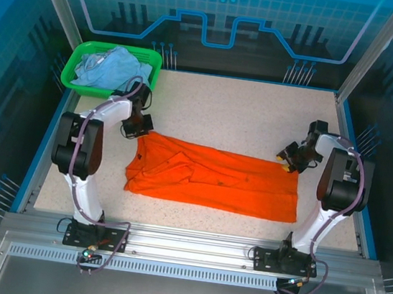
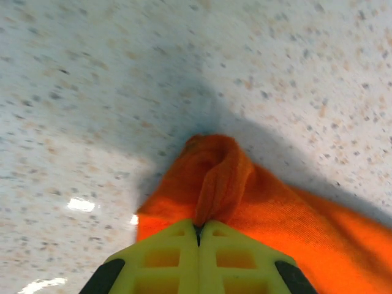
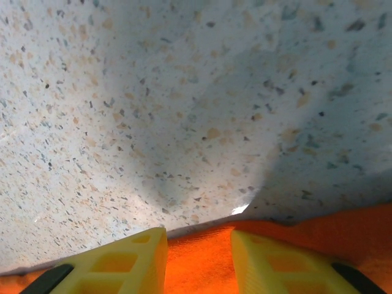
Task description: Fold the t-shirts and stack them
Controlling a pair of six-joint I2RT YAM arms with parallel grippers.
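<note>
table (image 1: 245,110): speckled | orange t-shirt (image 1: 213,182): spread lengthwise across table middle, rumpled at its left end | green basket (image 1: 72,76): far-left corner, holds pale blue t-shirt (image 1: 109,67), bunched | left gripper (image 2: 198,228): clenched on a pinch of orange t-shirt's far-left corner | right gripper (image 3: 198,245): jaws apart over shirt's far-right edge

Orange t-shirt (image 1: 214,178) spread flat on table (image 1: 245,110); pale blue t-shirt (image 1: 113,67) crumpled in basket (image 1: 69,76)
</note>
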